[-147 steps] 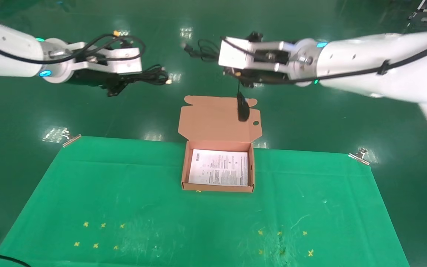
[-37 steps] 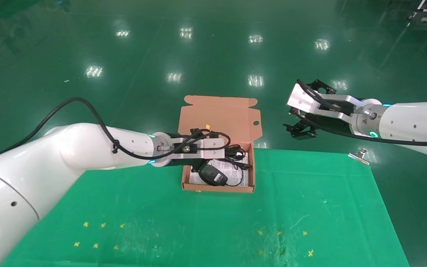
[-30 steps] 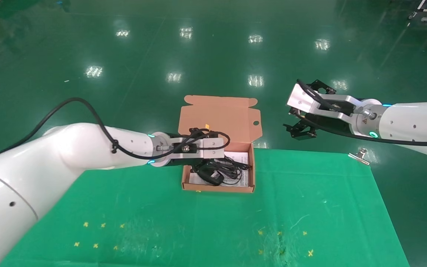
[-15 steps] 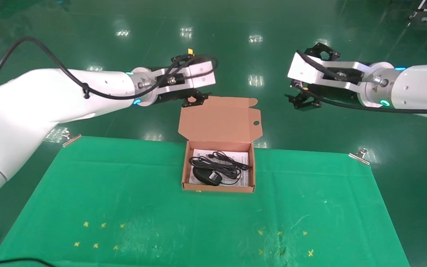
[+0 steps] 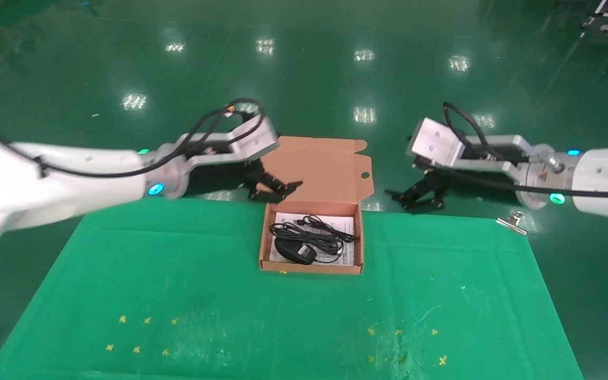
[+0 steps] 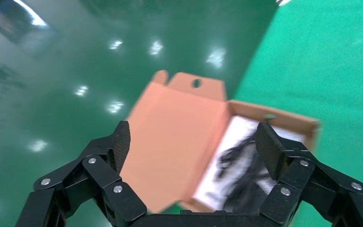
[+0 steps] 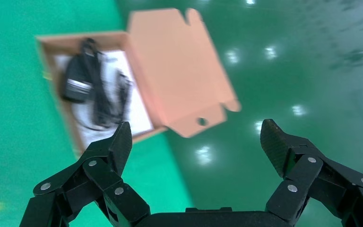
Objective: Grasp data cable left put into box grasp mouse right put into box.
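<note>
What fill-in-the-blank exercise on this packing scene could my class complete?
1. The mouse lies inside the ____.
2. The box has its lid flap folded ____.
3. The left gripper and right gripper both hold ____.
4. The data cable rests on a white ____.

Missing words: box; open; nothing; leaflet

In the box, the data cable drapes over the mouse, hiding part of it, and both smear into one dark blur from the left wrist. The leaflet's print is probably too small to read.
</note>
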